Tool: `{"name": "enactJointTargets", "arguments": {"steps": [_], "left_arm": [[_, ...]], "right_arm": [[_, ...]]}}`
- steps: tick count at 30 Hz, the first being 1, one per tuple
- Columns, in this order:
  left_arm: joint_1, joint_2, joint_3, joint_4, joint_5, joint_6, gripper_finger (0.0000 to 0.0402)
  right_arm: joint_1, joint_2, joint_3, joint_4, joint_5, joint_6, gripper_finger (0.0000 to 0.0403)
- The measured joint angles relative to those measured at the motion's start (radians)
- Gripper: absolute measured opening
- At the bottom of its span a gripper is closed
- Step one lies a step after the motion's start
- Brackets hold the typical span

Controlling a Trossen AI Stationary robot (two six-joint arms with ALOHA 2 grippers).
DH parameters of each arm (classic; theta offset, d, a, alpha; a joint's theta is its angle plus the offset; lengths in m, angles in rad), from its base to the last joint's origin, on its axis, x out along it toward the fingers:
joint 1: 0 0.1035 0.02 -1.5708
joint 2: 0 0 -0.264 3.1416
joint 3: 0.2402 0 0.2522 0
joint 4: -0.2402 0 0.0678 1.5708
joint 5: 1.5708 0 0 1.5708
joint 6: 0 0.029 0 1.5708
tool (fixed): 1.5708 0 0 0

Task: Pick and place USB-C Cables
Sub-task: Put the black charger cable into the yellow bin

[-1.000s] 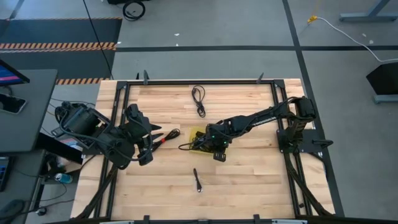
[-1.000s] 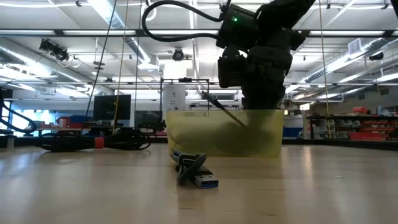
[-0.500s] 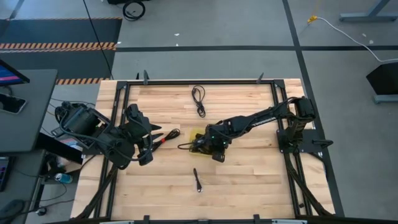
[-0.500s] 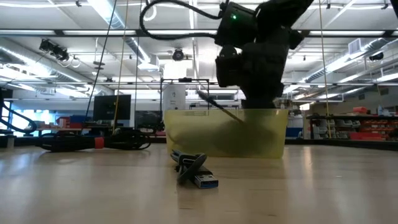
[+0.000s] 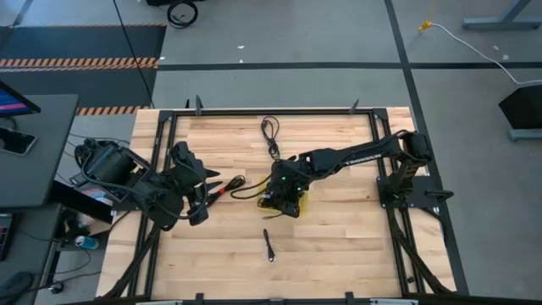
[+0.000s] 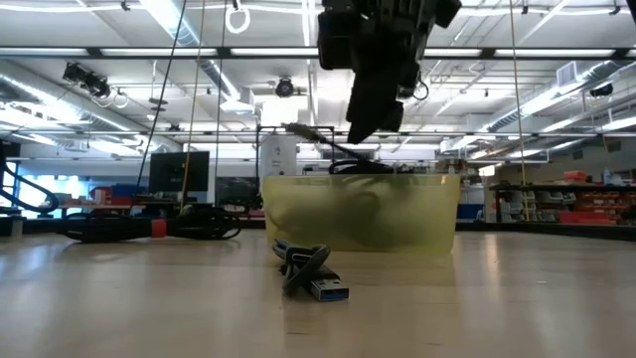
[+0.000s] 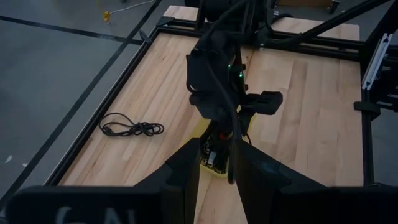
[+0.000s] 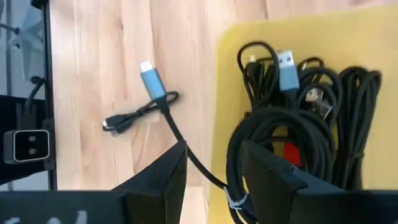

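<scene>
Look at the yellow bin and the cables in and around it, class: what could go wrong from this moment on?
1. One cable sticks out over the yellow bin rim in the air, so it could slide out, or drag others from the heap of cables.
2. The right gripper, fingers apart, hovers just above that heap; it might snag a loop as it lifts.

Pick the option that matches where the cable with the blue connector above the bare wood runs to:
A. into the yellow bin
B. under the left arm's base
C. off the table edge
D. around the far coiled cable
A. In the right wrist view, the cable with the blue connector sticks out above the wood, and its cord crosses the rim of the yellow bin into the bundled cables.
</scene>
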Motion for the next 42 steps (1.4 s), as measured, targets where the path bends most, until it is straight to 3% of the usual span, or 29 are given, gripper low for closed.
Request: {"name": "enactJointTargets", "arguments": {"steps": [9, 28, 35, 42], "left_arm": [[0.0, 0.0, 0.0, 0.0, 0.0, 0.001, 0.0102], [0.0, 0.0, 0.0, 0.0, 0.0, 0.001, 0.0102], [0.0, 0.0, 0.0, 0.0, 0.0, 0.001, 0.0102], [0.0, 0.005, 0.0, 0.0, 0.0, -0.034, 0.0102]], "right_arm": [[0.003, 0.0, 0.009, -0.154, 0.077, -0.018, 0.0158], [0.008, 0.0, -0.193, -0.057, 0.1, 0.038, 0.0158], [0.007, 0.0, -0.119, -0.083, 0.082, 0.037, 0.0158], [0.008, 0.0, 0.036, -0.095, -0.036, 0.056, 0.0158]]}}
